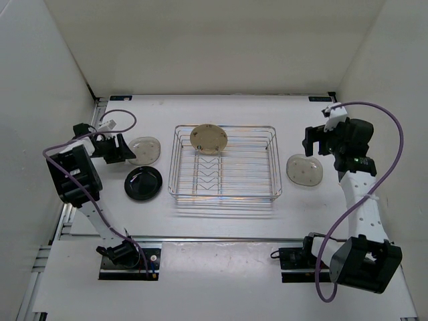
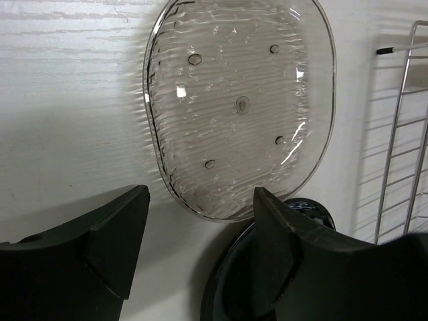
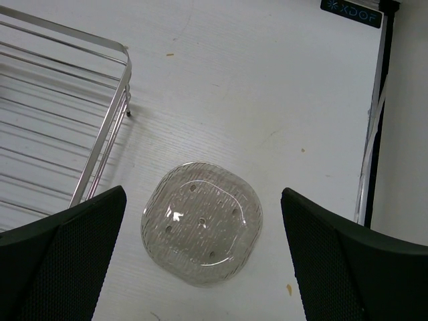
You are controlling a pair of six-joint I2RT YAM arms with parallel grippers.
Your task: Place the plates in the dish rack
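Observation:
The chrome wire dish rack [image 1: 267, 194] stands mid-table. A tan plate [image 1: 208, 139] leans upright at its far end. A smoky-grey plate [image 1: 144, 150] lies left of the rack, with a glossy black plate [image 1: 144, 182] just in front of it. My left gripper [image 1: 126, 148] is open and empty, close beside the grey plate [image 2: 239, 100]; the black plate [image 2: 231, 284] shows under its right finger. A second smoky-grey plate [image 1: 304, 170] lies right of the rack. My right gripper [image 1: 311, 142] is open and empty above that plate [image 3: 201, 231].
The rack's edge shows in the left wrist view [image 2: 401, 134] and in the right wrist view [image 3: 100, 144]. White enclosure walls close in left, right and behind. The arm bases [image 1: 127, 257] sit at the near edge.

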